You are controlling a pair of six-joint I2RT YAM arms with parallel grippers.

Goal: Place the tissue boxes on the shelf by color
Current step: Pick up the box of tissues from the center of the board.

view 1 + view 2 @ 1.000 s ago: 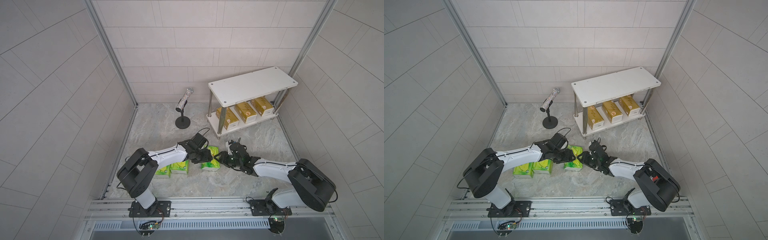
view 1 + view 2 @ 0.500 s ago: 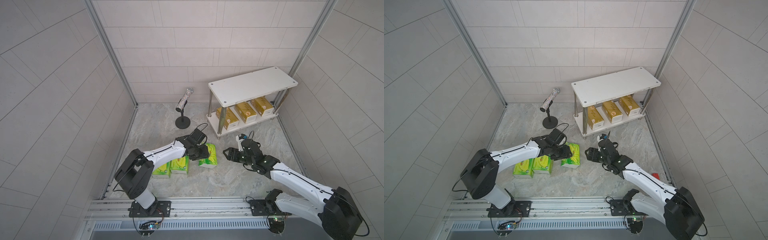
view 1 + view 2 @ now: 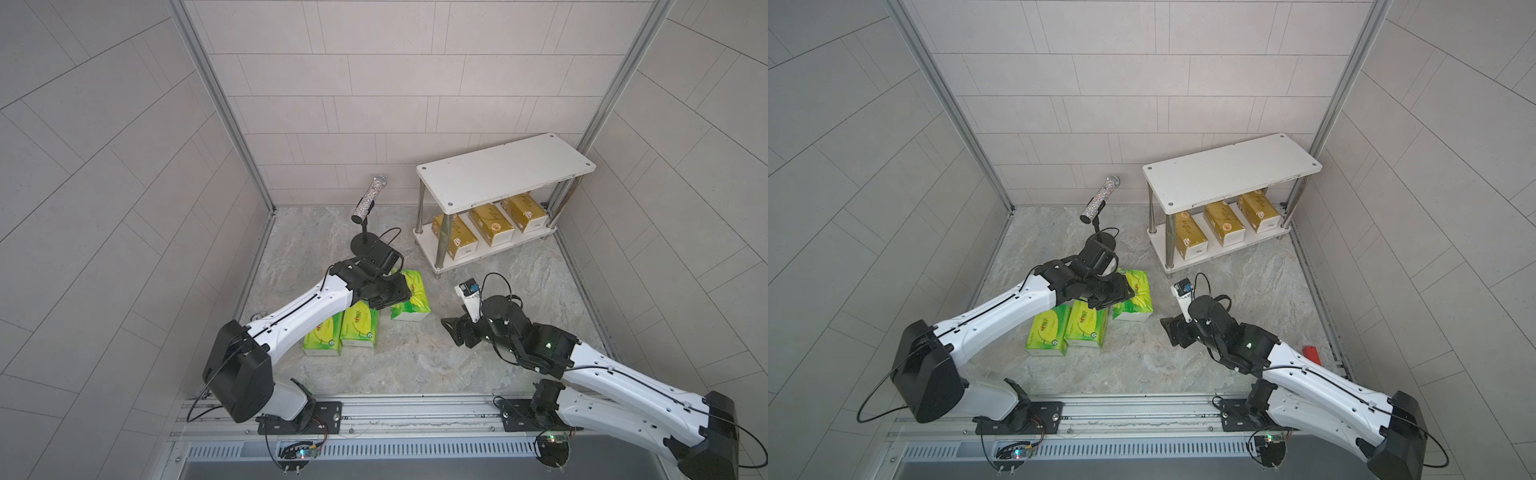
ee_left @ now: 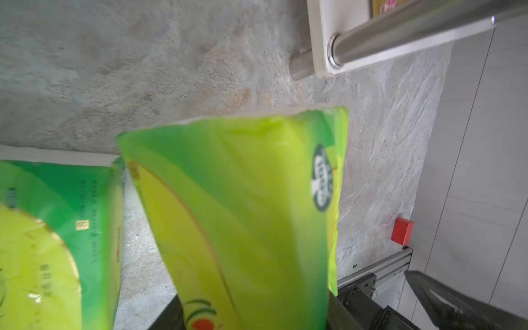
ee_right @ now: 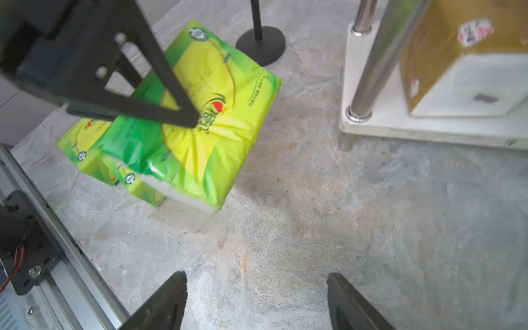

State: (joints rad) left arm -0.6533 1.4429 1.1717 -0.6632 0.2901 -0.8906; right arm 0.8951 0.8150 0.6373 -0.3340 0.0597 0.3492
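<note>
Showing the right gripper drawn back from the green pack, now spread and empty, no longer against that pack as a second ago. Leaves the pack pinched by the left gripper alone, tilted beside the two other green packs on the floor, still short of the shelf with three gold packs on its lower board. Suggests the bare top board as destination. Confirms the spread jaws only in the right wrist view. Exposes a red block in a top view and the left wrist view, absent from the right wrist view.
</note>
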